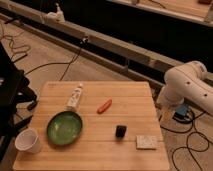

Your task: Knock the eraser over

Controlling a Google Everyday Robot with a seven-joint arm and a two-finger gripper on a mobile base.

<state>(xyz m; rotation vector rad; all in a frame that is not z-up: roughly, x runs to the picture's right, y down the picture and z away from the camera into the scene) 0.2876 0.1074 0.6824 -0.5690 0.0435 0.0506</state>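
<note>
Six things on the wood table (100, 152) rn. Eraser (120, 131) is the small black block at approx 4 o'clock from table center, touching nothing. Speckled pad (147, 142) sits near it at 4 o'clock, orange stick (104, 106) at 11, green plate (65, 128) off at 9. White cup (28, 141) is just past the plate at 8, white bottle (75, 96) lies at the plate's 12. Gripper isn't in shot, only the white arm (187, 82) at the table's 2 o'clock, so can't tell if it's open or closed.

Wooden table (95, 147) (eraser (120, 131), plate (64, 128), cup (28, 141))
</note>
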